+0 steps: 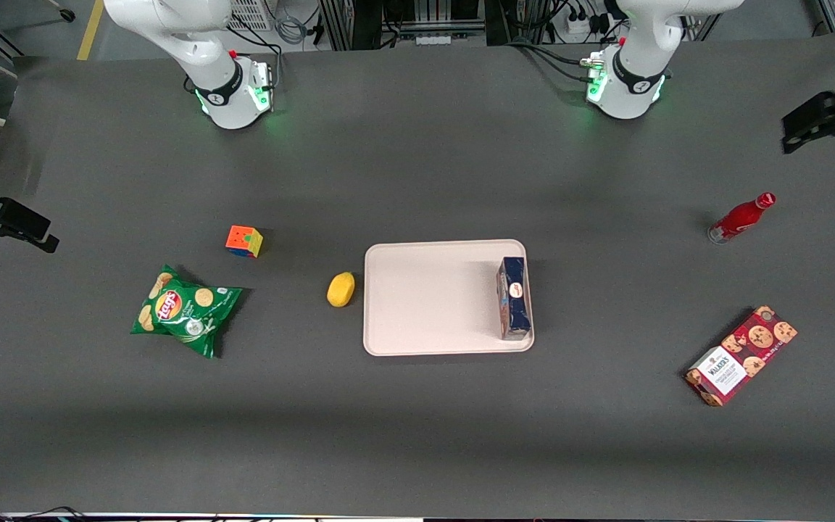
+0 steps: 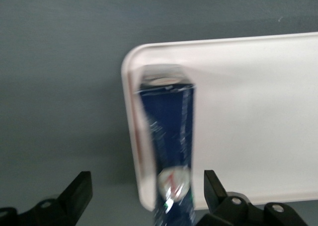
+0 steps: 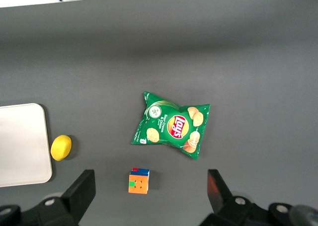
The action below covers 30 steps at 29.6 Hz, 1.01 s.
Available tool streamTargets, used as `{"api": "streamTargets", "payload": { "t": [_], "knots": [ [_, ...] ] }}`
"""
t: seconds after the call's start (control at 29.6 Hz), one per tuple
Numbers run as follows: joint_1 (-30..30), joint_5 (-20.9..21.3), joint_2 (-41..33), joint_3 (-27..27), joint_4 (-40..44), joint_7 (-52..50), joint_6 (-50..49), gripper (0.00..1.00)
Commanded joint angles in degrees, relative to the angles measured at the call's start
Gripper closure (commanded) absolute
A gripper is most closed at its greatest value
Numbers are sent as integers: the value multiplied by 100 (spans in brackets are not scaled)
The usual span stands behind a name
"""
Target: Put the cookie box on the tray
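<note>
Cookie box [image 1: 515, 298]: stood on edge inside the tray [image 1: 432, 304] rim, toward the working arm's end, mid-counter.
Gripper [image 2: 148, 198]: held above the box, jaws wide, box released.

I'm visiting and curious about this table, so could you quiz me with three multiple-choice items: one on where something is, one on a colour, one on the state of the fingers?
1. Where is the cookie box?
A. on the bare table beside the lemon
B. on the tray, along its edge toward the working arm's end
C. on top of the chips bag

2. What colour is the bottle?
A. red
B. green
C. white

3. How are the fingers of the left arm's gripper?
A. shut on the cookie box
B. shut on nothing
C. open, one on each side of the box

Answers: 1 B, the front view shows the box inside the tray's rim. 2 A, it is red all over. 3 C, the left wrist view shows both fingers spread apart from the box.
</note>
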Motion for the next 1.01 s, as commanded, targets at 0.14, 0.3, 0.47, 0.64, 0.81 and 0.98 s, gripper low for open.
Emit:
{"api": "streamTargets", "payload": {
  "t": [0.14, 0.3, 0.47, 0.64, 0.81, 0.98],
  "knots": [
    [-74, -311, -1509, 523, -3502, 633, 2421, 0],
    [-74, -337, -1597, 540, -4190, 669, 3223, 0],
    [-74, -337, -1606, 540, -4146, 677, 3144, 0],
    [-74, -337, -1606, 540, -4102, 677, 3135, 0],
    [-74, -337, -1589, 549, -3987, 686, 3117, 0],
    [-91, -337, -1589, 549, -3909, 678, 3082, 0]
  ]
}}
